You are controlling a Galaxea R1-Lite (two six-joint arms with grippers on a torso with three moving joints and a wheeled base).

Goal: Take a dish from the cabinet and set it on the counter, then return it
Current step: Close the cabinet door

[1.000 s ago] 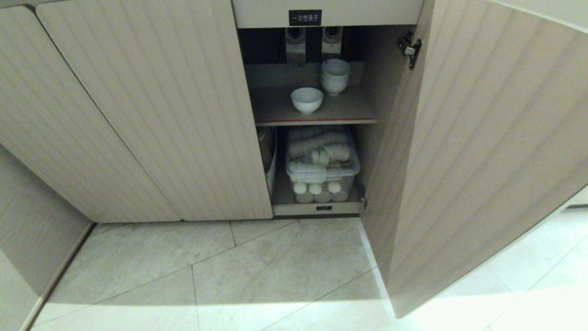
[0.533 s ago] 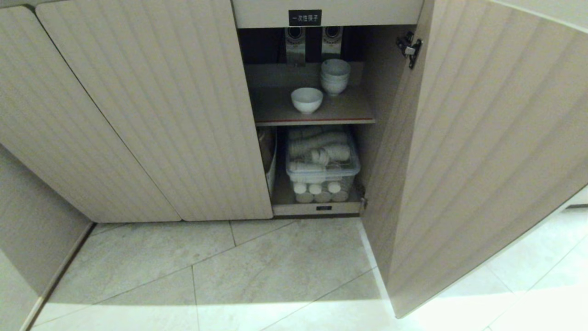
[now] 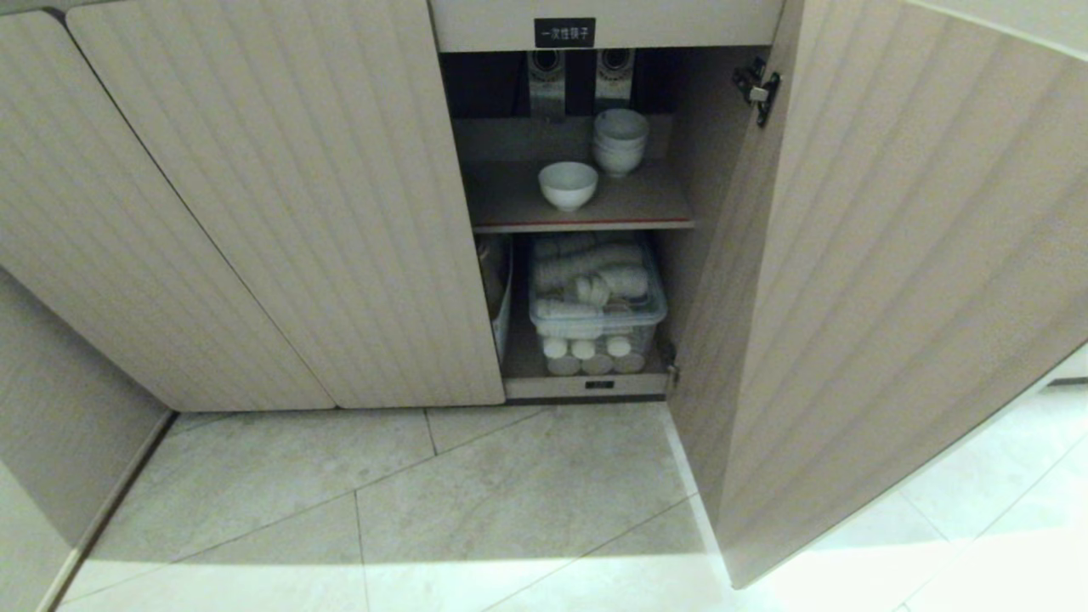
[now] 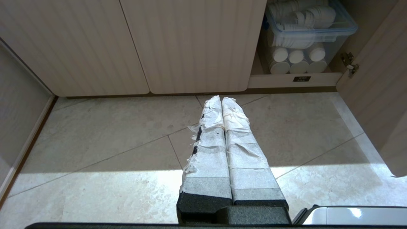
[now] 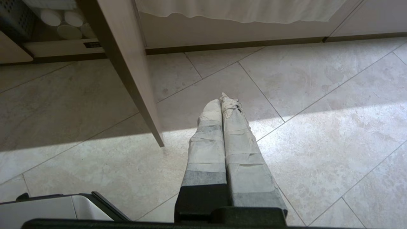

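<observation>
Low cabinet with beige vertically ribbed doors [image 3: 280, 204], right door [image 3: 892, 280] swung wide; red-edged inner shelf [image 3: 582, 223] exposed under a small black label with white characters [image 3: 564, 32]

Dish, a small round plain white ceramic bowl with deep body and narrow foot [image 3: 568, 184], stands upright on that shelf, toward its front edge. Stack of similar white bowls [image 3: 620, 140] sits just behind it and to the right, close, possibly touching; cannot tell

Below the shelf: clear plastic lidded box of white ware [image 3: 597, 293]. Counter not in any view

Left gripper [image 4: 221, 99] parked over the pale floor tiles [image 4: 111, 136], tape-wrapped fingers pressed together, nothing between them. Right gripper [image 5: 224, 99] also over the tiles, just outside the open door's lower edge, fingers together and empty

Risks, as judged:
- jaws must part before the shelf or they shove the dish back into the stack
- reach passes close by the open door; a wide swing could clip it
- shelf opening is narrow and dark, rim grasp on glazed ceramic may slip
- nudged stack could topple
</observation>
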